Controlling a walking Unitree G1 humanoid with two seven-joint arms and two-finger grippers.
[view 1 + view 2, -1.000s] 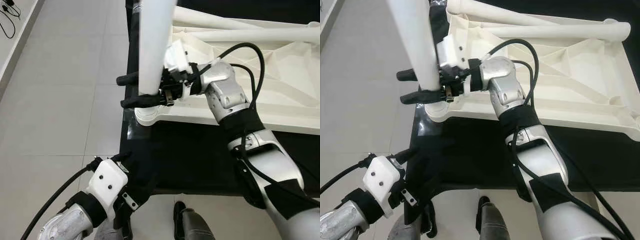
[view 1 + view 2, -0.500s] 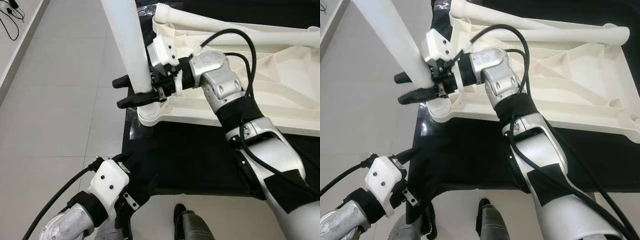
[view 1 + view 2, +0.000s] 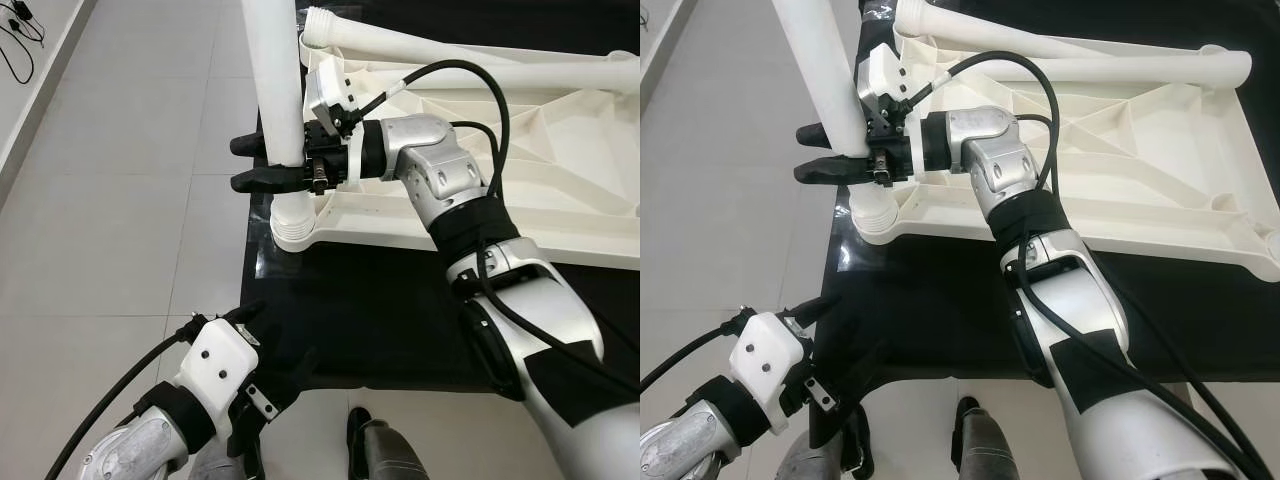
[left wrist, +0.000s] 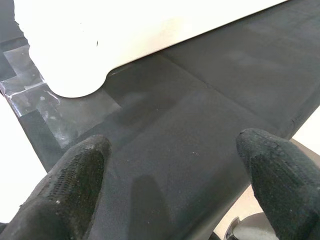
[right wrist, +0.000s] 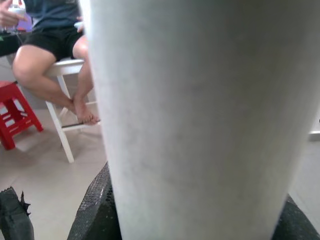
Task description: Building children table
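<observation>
From the head views, the right pincer [image 3: 268, 163] clamps an upright white table leg [image 3: 275, 90] over the corner socket [image 3: 292, 222] of the overturned white tabletop [image 3: 1120, 150] on the black surface [image 3: 380, 310]; left wrist view shows the left pincer [image 4: 170, 185] spread wide above that surface; right wrist view has the leg between black fingers [image 5: 95, 210].

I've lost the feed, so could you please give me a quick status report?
Right end effector clamped on white table leg, seated upright in corner socket of upturned tabletop. Left end effector open, idle above black mat. Nothing obstructing.
</observation>
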